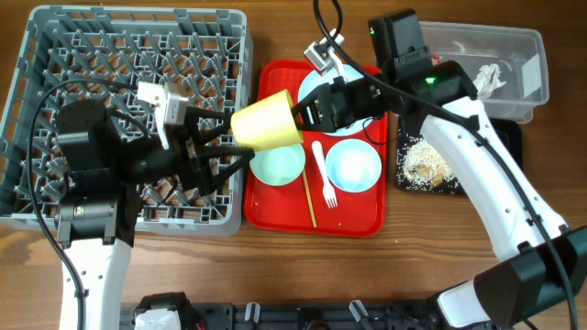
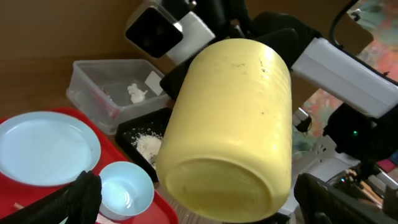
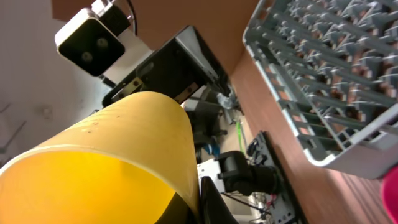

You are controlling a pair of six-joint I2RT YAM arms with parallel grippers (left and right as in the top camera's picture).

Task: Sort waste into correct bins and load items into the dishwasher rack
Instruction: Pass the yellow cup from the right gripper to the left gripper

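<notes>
While the right gripper holds the yellow-green cup, the wide-spread left gripper should clamp its base squarely.

Cup: in the right gripper; yellow-green plastic, matt, smooth, a few dark specks on the wall.
Rack: behind the left gripper; grey moulded plastic, dull.
Red tray: under both grippers; plastic, smooth, glossy.
Plate, bowls: below the right gripper; pale, smooth, soft sheen; material unclear.
Fork: white plastic, smooth.
Chopsticks: bare wood, matt.
Tub: beyond the right gripper; clear plastic, slightly cloudy.
Tissue: in the tub; white paper, crumpled, matt.
Black tray: matt.
Scraps: beige, rough, crumbly.
Table: wood grain, low sheen.
</notes>
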